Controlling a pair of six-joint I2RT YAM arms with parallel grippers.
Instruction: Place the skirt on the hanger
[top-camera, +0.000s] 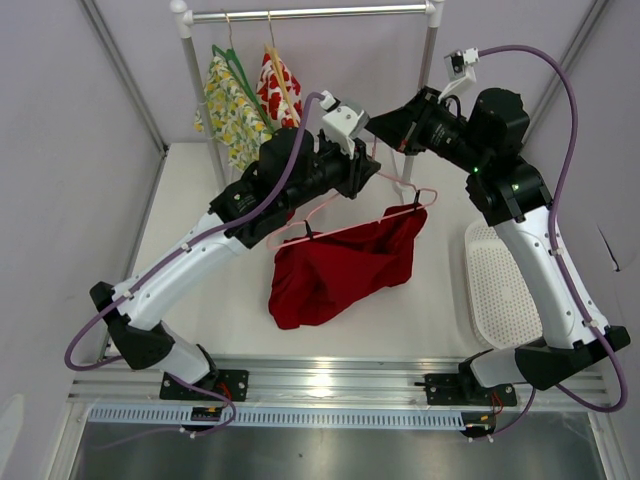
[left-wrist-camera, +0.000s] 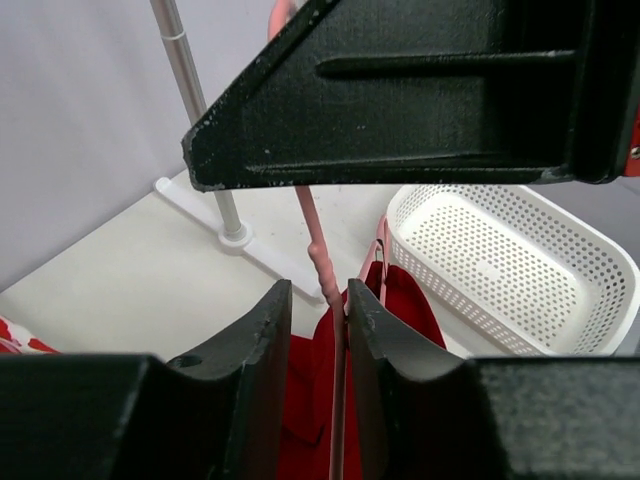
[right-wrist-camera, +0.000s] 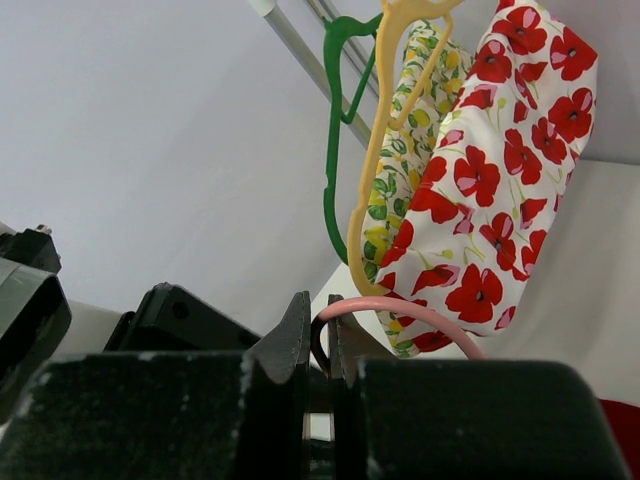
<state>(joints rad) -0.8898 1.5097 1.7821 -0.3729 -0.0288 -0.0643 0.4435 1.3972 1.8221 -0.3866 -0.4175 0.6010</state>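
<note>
The deep-red skirt (top-camera: 340, 265) hangs clipped under the pale pink hanger (top-camera: 300, 217), its lower part resting on the table. My right gripper (top-camera: 385, 125) is shut on the hanger's hook. In the right wrist view the pink hook (right-wrist-camera: 420, 315) curves into the right gripper (right-wrist-camera: 318, 300) between closed jaws. My left gripper (top-camera: 368, 172) is at the hanger's neck. In the left wrist view the pink wire (left-wrist-camera: 312, 235) runs between the jaws of the left gripper (left-wrist-camera: 318, 290). It lies against the right finger, with a gap to the left one. The skirt (left-wrist-camera: 410, 310) shows beneath.
A white perforated basket (top-camera: 505, 290) (left-wrist-camera: 500, 260) lies at the right. On the back rail (top-camera: 310, 14) hang a yellow-green floral garment (top-camera: 232, 105) on a green hanger (right-wrist-camera: 335, 140) and a white red-flowered garment (top-camera: 278, 88) (right-wrist-camera: 490, 170) on a tan hanger (right-wrist-camera: 385, 130). A rack post (left-wrist-camera: 195, 110) stands nearby.
</note>
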